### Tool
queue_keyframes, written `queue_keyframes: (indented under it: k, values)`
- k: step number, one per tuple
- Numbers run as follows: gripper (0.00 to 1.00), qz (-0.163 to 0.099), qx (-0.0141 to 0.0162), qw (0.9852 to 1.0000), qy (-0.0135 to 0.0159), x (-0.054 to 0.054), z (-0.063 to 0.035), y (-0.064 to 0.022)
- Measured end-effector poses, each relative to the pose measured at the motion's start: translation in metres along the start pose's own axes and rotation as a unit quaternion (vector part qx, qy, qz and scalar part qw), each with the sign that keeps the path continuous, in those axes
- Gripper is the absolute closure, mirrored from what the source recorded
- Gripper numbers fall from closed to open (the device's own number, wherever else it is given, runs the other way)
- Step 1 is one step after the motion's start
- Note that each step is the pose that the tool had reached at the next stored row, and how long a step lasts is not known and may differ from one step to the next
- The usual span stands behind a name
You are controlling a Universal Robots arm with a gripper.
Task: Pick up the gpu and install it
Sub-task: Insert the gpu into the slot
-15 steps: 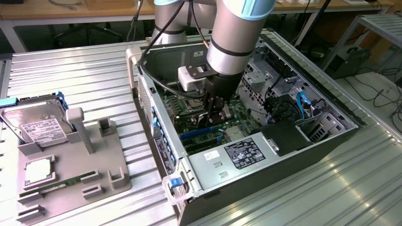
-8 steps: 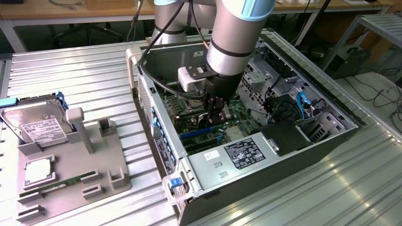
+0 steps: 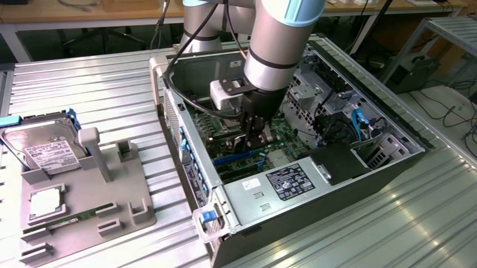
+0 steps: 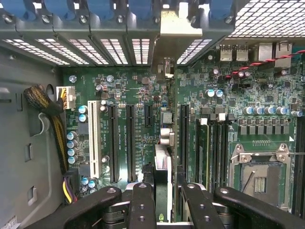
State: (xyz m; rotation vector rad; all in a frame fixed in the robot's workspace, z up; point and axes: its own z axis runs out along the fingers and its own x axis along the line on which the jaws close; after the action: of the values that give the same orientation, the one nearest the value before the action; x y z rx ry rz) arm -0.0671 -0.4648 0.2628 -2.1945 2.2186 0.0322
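Note:
My gripper (image 3: 252,144) reaches down into the open computer case (image 3: 186,162), over the green motherboard (image 3: 223,125). In the wrist view its black fingers (image 4: 142,206) are shut on the gpu (image 4: 162,179), seen edge-on as a thin green card with a pale cooler side. The card hangs over the long black expansion slots (image 4: 129,143) of the motherboard (image 4: 143,90). A silver bracket tab (image 4: 175,25) lies at the rear slot openings, in line with the card. Whether the card touches a slot is hidden by the fingers.
On the exterior view's left, a grey fixture (image 3: 138,215) holds a silver hard drive (image 3: 44,148), a cpu (image 3: 44,204) and a memory stick (image 3: 71,219). Inside the case are the power supply (image 3: 291,181), drive cages (image 3: 328,89), cables (image 4: 52,119) and the cpu socket (image 4: 259,174).

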Motion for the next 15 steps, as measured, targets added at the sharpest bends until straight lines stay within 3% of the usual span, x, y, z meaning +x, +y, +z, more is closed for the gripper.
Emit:
queue_keyframes:
  k: [15]
  values:
    - [0.73, 0.000, -0.0001, 1.0000, 0.0001, 0.0001, 0.0036, 0.0040]
